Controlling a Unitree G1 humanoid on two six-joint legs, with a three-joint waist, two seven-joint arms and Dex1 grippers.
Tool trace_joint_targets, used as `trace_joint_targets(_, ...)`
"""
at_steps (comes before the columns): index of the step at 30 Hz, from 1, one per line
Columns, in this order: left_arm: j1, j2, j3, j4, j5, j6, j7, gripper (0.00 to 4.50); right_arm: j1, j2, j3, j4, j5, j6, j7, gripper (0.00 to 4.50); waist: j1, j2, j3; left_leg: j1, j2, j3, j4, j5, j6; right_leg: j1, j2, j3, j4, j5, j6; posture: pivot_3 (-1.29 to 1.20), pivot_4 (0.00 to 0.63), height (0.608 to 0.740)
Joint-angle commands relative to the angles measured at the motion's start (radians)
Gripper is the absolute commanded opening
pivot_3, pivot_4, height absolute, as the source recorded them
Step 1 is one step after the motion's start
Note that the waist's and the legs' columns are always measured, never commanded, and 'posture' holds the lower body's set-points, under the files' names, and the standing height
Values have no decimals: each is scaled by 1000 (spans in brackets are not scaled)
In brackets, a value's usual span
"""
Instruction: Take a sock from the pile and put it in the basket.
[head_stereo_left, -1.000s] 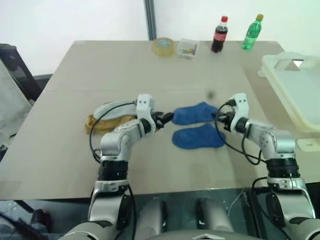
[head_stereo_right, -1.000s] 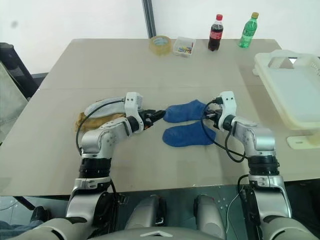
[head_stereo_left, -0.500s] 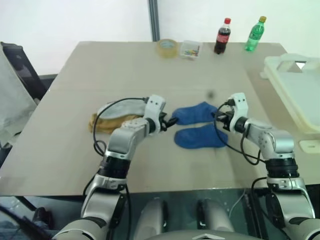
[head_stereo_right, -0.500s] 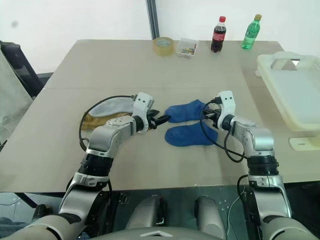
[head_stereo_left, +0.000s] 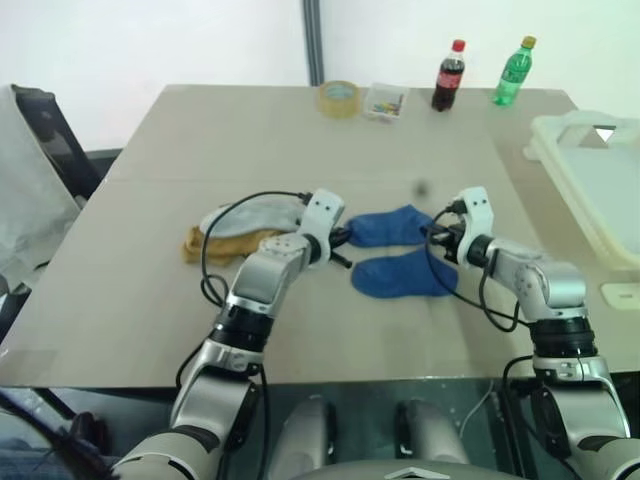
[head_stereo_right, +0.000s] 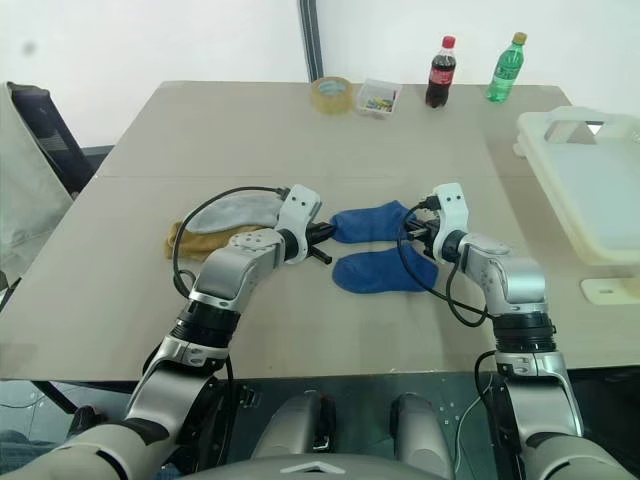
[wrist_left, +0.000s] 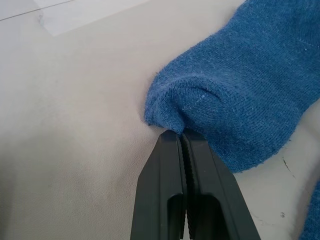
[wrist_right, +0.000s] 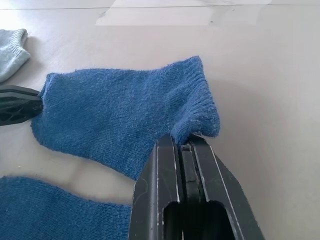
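Both grippers pinch the far blue sock (head_stereo_right: 371, 222) flat on the table (head_stereo_right: 250, 130): left gripper (wrist_left: 181, 136) shut on its toe fold, right gripper (wrist_right: 183, 141) shut on its cuff edge. The second blue sock (head_stereo_right: 383, 271) lies just beside it, the grey and yellow socks (head_stereo_right: 222, 224) further left; the basket (head_stereo_right: 590, 190) sits well apart at the right. Risk: both bites look shallow, only a lip of knit, so a lift could slip one end free. Uneven arm travel could stretch the sock or drag the neighbour along.

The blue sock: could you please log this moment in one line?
left gripper: shut on blue sock | right gripper: shut on blue sock | basket: sockless
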Motion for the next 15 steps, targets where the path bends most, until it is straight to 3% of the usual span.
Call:
trace_joint_targets(1,48,-18,-11,48,9,-15,5,29,-8,-3,-7,-44,5,-22,8,0,1,0,0,0,0,0,0,0,0,0,0,0,0,0,0,0,150,740)
trace_joint_targets(7,120,-46,107,-160,-96,-104,-17,29,4,-20,-38,-149,38,37,-4,0,-2,0,1,-7,1,0,0,0,0,-7,0,0,0,1,1,0,150,740)
trace_joint_targets(15,281,-9,202,-532,-260,100,-5,29,131,-64,-197,-517,212,318,-70,0,0,-1,2,-19,1,0,-1,0,0,-19,0,0,-1,2,4,0,150,740)
